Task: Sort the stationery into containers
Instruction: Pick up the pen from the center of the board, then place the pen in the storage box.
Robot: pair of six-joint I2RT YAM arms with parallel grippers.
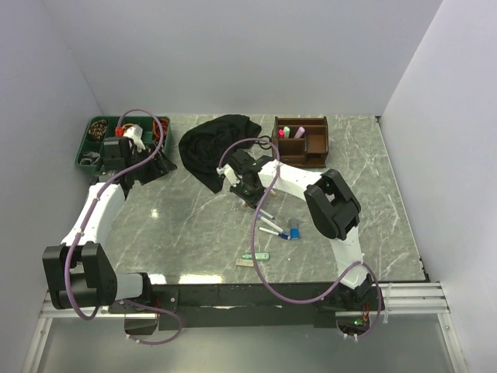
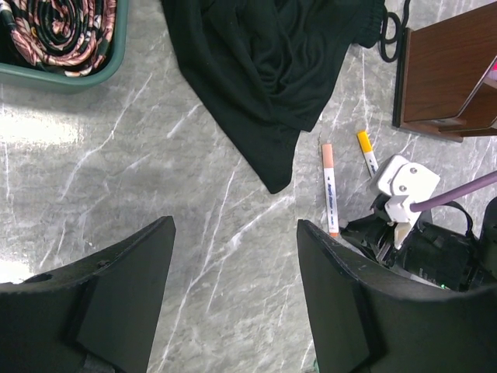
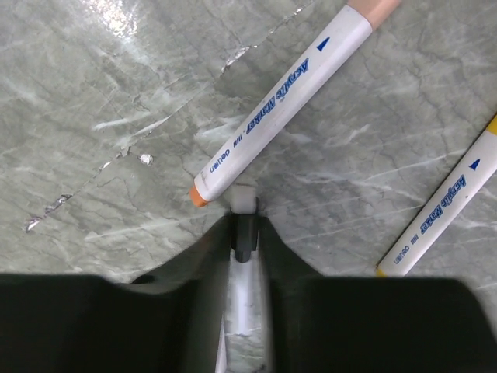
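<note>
Right fingers (image 3: 186,299): closed on a slim white pen (image 3: 244,206), whose tip was just beside the end of an orange marker (image 3: 279,101); a yellow marker (image 3: 443,210) lay near, apart. Left fingers (image 2: 116,303): spread wide, nothing between them, above bare tabletop (image 2: 155,179). Cloth (image 2: 264,70) lay between tray (image 2: 70,76) and organiser (image 2: 450,62). Two pens (image 1: 268,225), blue-capped piece (image 1: 293,230) and green highlighter (image 1: 258,256) lay loose on the tabletop nearer the front edge.
</note>
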